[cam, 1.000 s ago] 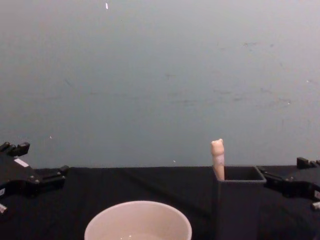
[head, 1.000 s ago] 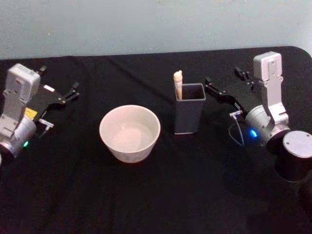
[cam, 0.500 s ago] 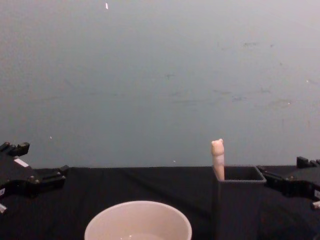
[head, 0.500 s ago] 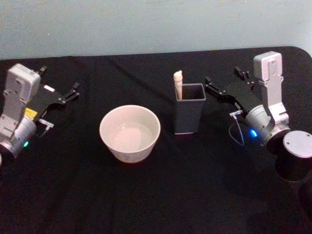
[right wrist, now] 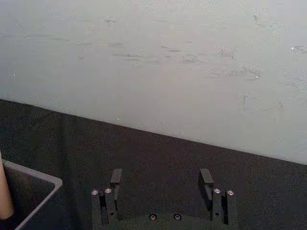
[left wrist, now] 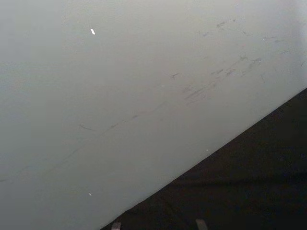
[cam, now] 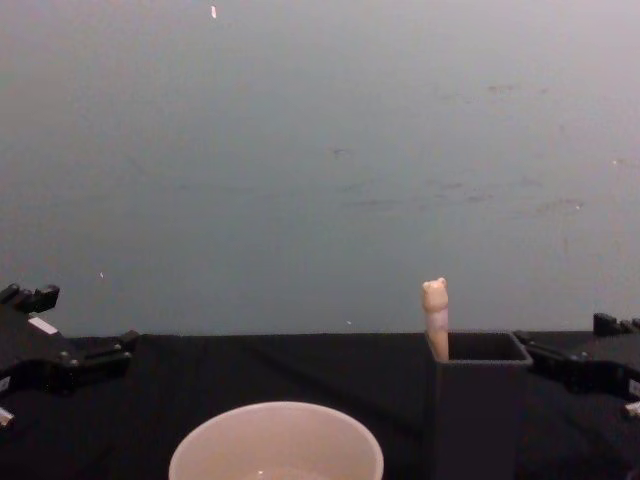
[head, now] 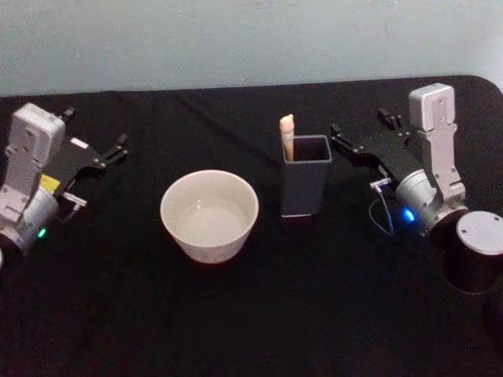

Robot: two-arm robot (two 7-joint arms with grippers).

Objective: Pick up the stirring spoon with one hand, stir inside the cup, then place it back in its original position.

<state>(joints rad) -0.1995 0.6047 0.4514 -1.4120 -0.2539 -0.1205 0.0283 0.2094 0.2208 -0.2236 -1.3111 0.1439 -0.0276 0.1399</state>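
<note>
Cream-beige and smooth, the stirring spoon (head: 288,135) stood nearly upright in the dark grey square holder (head: 305,185), its long axis close to vertical, its small animal-head knob clear of the rim and its thin shaft and bowl hidden inside. The right gripper (head: 355,134) sat just beside that holder, its 2 black fingers spread apart and empty, pointing past the holder's right side; in the right wrist view those fingers (right wrist: 116,178) showed a wide gap, with the holder's corner and the beige handle (right wrist: 5,197) off to one side of the claw rather than between the fingers. That offset looked like the relation that mattered: the handle lay ahead of and to the robot's left of this claw, so it would probably need to shift across and close on the knob end from the side. The left gripper (head: 93,138), also matt black, rested with its fingers apart, well apart from the holder, so the right arm was clearly the nearer. Between the 2 claws, closer to the holder, stood the cup (head: 209,214), wide, round, glossy cream-white with a plain rim, on the black cloth-covered table (head: 259,314). Nothing had yet been grasped.
</note>
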